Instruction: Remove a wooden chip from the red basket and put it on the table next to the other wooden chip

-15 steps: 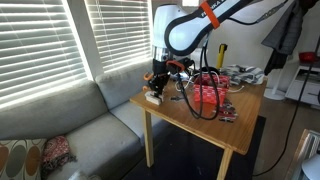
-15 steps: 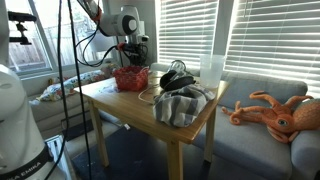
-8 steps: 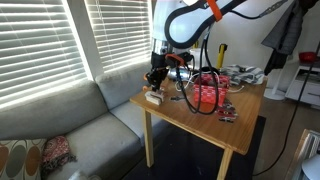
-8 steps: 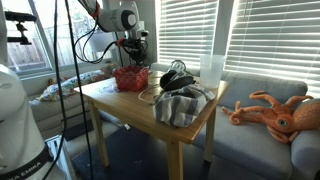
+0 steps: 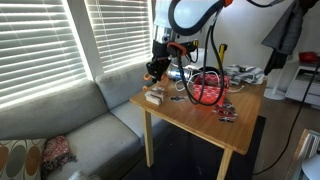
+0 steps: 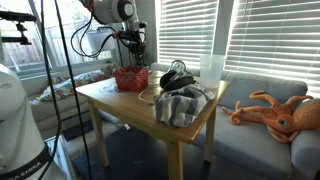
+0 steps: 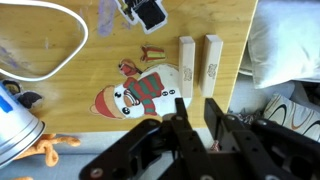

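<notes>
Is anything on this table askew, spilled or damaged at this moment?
Nothing looks spilled or damaged. One wooden chip lies parallel beside the other wooden chip, both close to the edge of the table. Only the crumpled grey cloth near a table corner looks untidy.

Gripper hangs above the table at its sofa-side corner, clear of the pale wooden chip lying there. Red basket sits mid-table, black cable looped beside it. Jaws partly open, any movement of them unreadable.
</notes>
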`<control>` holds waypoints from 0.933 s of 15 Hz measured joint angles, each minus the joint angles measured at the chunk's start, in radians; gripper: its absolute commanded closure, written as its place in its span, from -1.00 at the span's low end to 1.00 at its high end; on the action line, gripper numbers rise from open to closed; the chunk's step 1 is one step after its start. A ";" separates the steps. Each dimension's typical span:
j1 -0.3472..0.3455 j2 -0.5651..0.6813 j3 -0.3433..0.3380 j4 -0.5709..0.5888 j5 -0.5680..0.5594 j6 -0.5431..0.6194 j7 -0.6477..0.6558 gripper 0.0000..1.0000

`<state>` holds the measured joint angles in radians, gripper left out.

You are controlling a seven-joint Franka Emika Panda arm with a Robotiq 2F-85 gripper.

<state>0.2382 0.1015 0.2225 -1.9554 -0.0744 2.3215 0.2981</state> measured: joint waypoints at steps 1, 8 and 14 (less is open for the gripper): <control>0.000 0.000 -0.002 -0.001 -0.005 0.000 0.002 1.00; 0.000 0.054 -0.011 -0.006 -0.049 0.017 0.009 1.00; 0.007 0.113 -0.011 -0.005 -0.068 0.035 0.009 1.00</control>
<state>0.2454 0.2149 0.2114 -1.9609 -0.1421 2.3565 0.3075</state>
